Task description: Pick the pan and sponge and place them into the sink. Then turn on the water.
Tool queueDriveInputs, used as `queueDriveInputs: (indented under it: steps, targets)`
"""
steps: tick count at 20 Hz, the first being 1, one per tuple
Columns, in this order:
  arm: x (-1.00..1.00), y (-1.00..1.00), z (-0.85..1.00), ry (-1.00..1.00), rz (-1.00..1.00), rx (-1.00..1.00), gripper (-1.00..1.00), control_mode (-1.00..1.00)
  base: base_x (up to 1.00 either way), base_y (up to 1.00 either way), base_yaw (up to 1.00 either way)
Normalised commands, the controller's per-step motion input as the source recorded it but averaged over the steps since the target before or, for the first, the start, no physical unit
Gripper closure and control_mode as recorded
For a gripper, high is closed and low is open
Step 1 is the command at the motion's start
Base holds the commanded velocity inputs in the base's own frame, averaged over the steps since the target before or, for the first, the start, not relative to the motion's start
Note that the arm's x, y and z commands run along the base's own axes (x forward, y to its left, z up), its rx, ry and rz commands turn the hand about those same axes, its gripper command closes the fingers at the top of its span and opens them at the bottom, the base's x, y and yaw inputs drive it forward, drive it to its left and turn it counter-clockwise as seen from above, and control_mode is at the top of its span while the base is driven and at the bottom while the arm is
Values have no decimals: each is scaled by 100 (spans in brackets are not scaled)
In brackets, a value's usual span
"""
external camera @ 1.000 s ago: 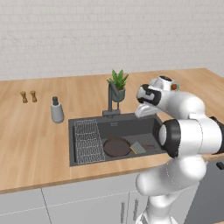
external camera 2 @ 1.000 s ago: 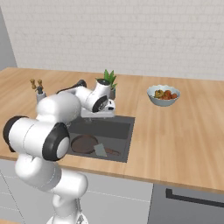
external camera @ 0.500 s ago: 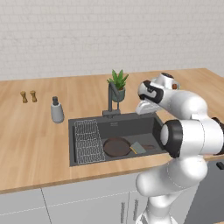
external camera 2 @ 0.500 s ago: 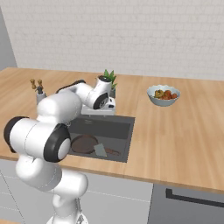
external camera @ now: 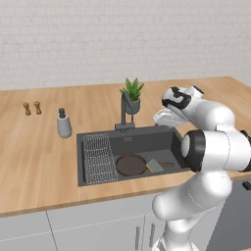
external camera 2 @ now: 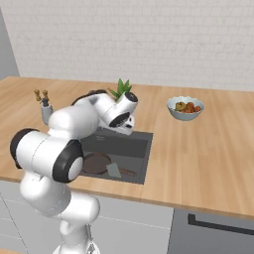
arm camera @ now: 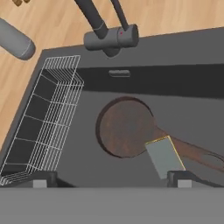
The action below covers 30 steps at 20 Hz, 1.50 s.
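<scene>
The dark brown pan [external camera: 130, 164] [external camera 2: 96, 162] [arm camera: 124, 127] lies flat on the floor of the sink [external camera: 142, 136] [external camera 2: 135, 149] [arm camera: 192, 109]. Its handle points to the right in the hand view. The sponge [external camera: 154, 165] [external camera 2: 113, 170] [arm camera: 164, 156] rests across that handle. My gripper [external camera: 162, 117] [external camera 2: 122, 130] [arm camera: 111, 181] hovers open and empty above the basin's right part. It stands right of the dark faucet [external camera: 125, 110] [arm camera: 109, 37]. The water is out of view at the faucet.
A wire rack [external camera: 98, 158] [arm camera: 43, 122] fills the sink's left side. A grey soap dispenser [external camera: 63, 123] [external camera 2: 46, 111] and two small shakers [external camera: 32, 108] stand left of it. A potted plant [external camera: 132, 95] is behind the faucet, and a bowl of food [external camera 2: 184, 107] sits to the right.
My hand has drifted a little to the right above the sink. Its jaws have stayed open. Pan and sponge have not moved.
</scene>
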Motion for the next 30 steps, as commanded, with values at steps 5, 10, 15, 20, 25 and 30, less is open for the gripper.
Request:
queueDriveInputs:
  steps: [5,10,15,20,25,30]
  targets:
    - [28,5,0,10,-17,26,-100,-100,0,0,0]
    - [3,0,0,3,-2,3,-100,-100,0,0,0]
    - [7,11,-1,2,0,0,-100,-100,0,0,0]
    - [27,25,-8,0,0,0,-100,-100,0,0,0]
    - [18,20,-12,-2,0,0,-100,-100,0,0,0]
    - [29,15,-9,-4,-2,3,-100,-100,0,0,0]
